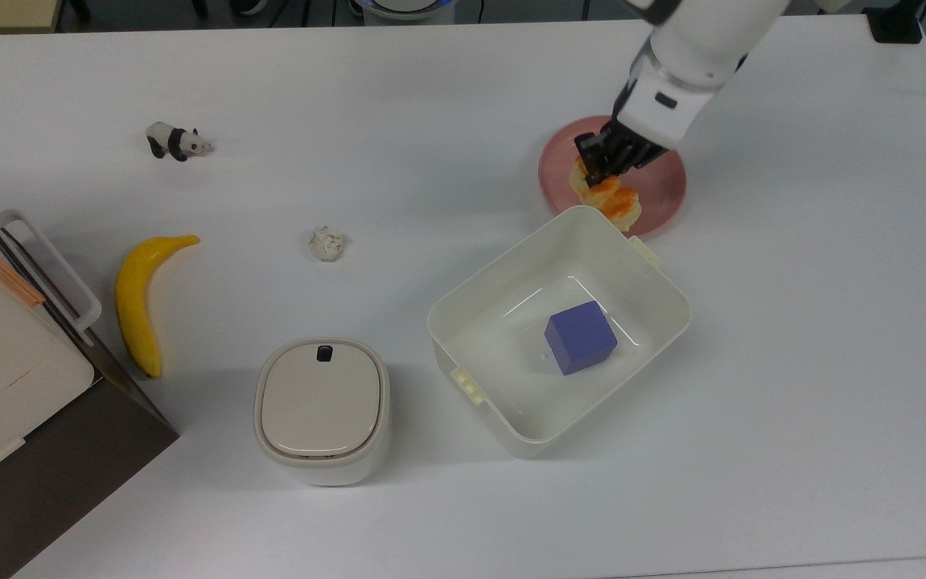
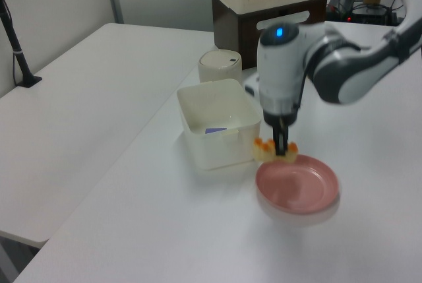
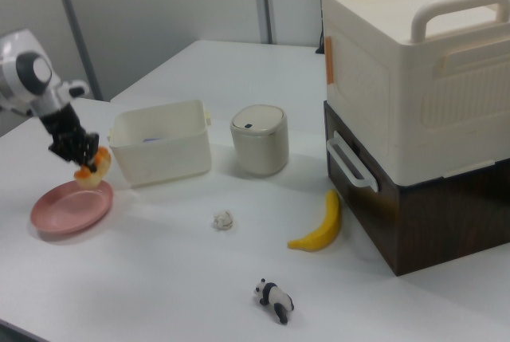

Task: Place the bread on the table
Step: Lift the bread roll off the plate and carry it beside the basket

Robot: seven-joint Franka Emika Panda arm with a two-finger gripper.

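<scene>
I am looking at a big white table [image 1: 446, 88] in an office-like room, with grey partition walls behind it in the side views. The bread [image 1: 609, 197] hangs in the air above the pink plate [image 1: 664, 189], clear of it in the left view [image 2: 271, 149] and the right view [image 3: 90, 171], pinched near its middle by the gripper [image 1: 603, 157], whose black fingers are closed on the bun. The plate [image 2: 297, 184] is bare under it.

Just beside the plate stands the cream tub [image 1: 676, 301] with a blue block [image 1: 581, 338] inside; the bun hovers near its rim (close enough that I would watch that corner). Further off are a lidded white bin [image 1: 322, 410], a crumpled paper ball [image 1: 327, 243], a banana [image 1: 137, 301], a toy panda [image 1: 177, 142] and a stacked cream and brown cabinet [image 3: 414, 111].

As I judge it, the pick is done and the lift is under way. What is left is carrying the bun away from plate and tub to a bare patch of tabletop, lowering it and letting go.

I can read no brand, label or writing anywhere; the only mark is a blue light on the arm [image 2: 280, 32].
</scene>
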